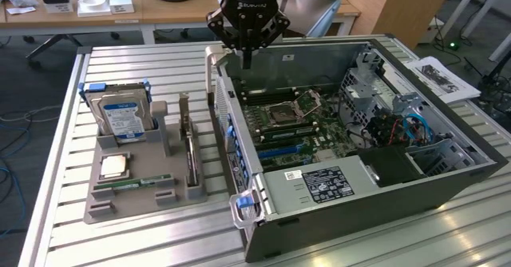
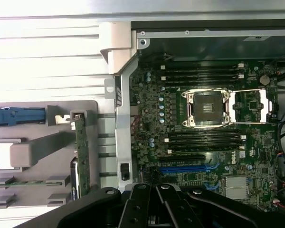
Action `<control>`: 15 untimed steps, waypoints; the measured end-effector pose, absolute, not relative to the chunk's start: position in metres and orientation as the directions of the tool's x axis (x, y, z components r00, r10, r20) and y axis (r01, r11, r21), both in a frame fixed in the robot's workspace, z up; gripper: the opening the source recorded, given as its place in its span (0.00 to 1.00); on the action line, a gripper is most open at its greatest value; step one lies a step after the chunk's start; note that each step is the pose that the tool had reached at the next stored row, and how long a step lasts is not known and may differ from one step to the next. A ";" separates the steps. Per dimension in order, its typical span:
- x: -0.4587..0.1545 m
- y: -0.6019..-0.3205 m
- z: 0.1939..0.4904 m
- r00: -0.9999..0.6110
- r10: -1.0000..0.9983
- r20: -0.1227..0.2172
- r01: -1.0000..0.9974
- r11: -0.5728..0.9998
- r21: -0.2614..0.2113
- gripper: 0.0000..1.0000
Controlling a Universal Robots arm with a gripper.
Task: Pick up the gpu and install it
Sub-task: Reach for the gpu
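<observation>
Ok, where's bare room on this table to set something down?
Bare slats of the table lie beyond the grey tray, toward the far edge, and along the near edge in front of tray and computer case. Crowded: the narrow strip between the gpu and the case, and inside the case, under the shut hand.

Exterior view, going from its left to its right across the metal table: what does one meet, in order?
Hard drive → gpu standing on edge → processor socket inside the open computer case → blue cables.
</observation>
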State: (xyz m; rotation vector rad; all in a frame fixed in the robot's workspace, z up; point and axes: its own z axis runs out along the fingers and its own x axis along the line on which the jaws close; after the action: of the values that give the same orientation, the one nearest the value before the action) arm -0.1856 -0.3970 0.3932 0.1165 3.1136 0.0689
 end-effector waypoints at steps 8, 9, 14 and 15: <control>-0.202 -0.396 0.393 -0.997 0.075 -0.023 0.074 0.996 0.045 0.11; -0.203 -0.396 0.393 -0.997 0.075 -0.023 0.074 0.996 0.045 0.11; -0.213 -0.396 0.393 -0.997 0.075 -0.023 0.074 0.996 0.045 0.11; -0.215 -0.396 0.393 -0.997 0.075 -0.023 0.074 0.996 0.045 0.11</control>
State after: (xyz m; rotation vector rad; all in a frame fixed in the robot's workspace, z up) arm -0.2147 -0.3955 0.3932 0.1167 3.1136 0.0688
